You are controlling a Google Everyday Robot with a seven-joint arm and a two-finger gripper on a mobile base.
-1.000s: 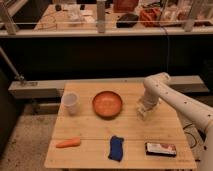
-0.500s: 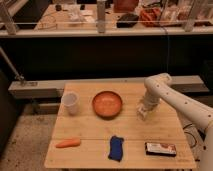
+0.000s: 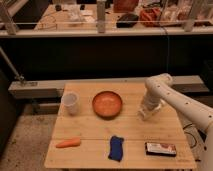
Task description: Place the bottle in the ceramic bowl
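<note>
The orange-brown ceramic bowl sits on the wooden table, back centre, with nothing in it. My white arm comes in from the right and bends down to the table. My gripper is low at the table surface, to the right of the bowl. A small white shape at the gripper's tip looks like the bottle, standing on the table; it blends with the gripper, so its outline is unclear.
A white cup stands left of the bowl. An orange carrot lies front left, a blue cloth front centre, a flat dark box with a red-white label front right. A rail and cluttered bench run behind the table.
The gripper has barely moved from its place beside the bowl. Nothing else has moved.
</note>
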